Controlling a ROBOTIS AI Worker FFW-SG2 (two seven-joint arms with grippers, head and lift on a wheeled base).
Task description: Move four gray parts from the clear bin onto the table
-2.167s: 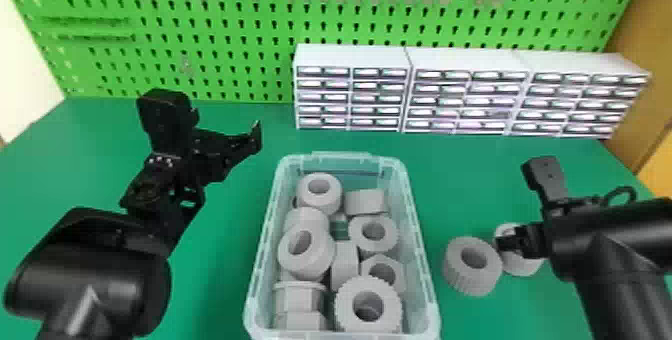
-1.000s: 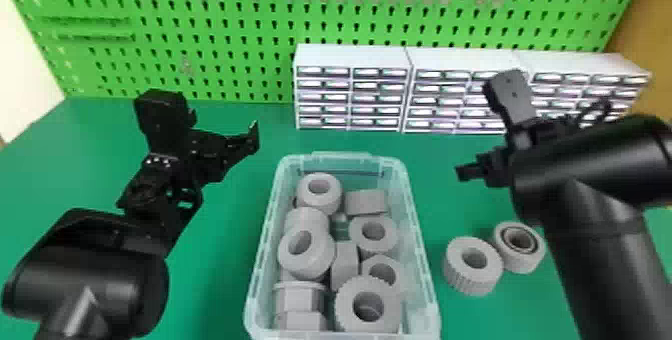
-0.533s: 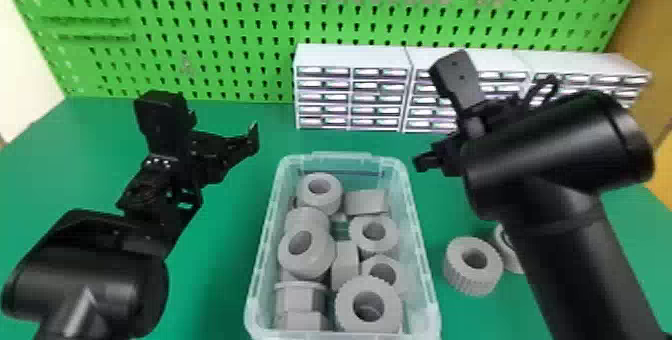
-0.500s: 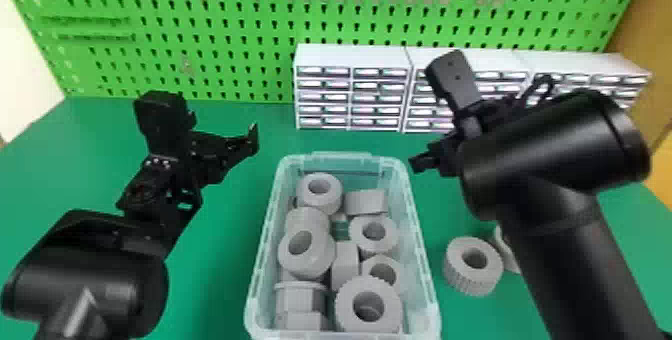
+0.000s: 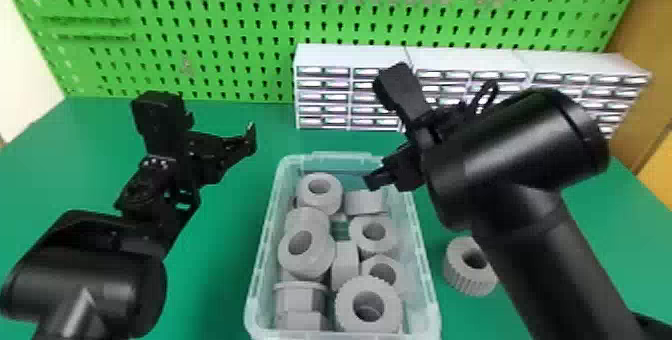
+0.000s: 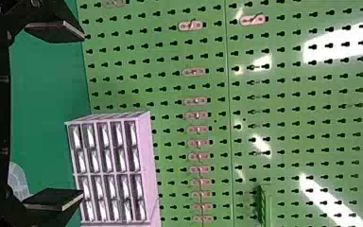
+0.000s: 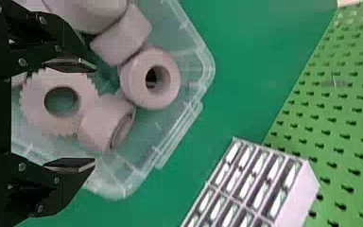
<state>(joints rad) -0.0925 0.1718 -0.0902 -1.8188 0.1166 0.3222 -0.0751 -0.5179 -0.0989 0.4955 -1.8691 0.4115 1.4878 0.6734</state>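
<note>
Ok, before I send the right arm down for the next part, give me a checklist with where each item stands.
1. Right gripper open and empty: ok, its fingers are spread with nothing between them.
2. Right gripper over the clear bin: ok, it hangs at the far right corner.
3. Gray parts left to pick: ok, several lie in the bin.
4. Left gripper out of the way: ok, it is left of the bin.
5. Four parts on the table: cannot tell; one part lies right of the bin, beside the right arm, which hides some table.
</note>
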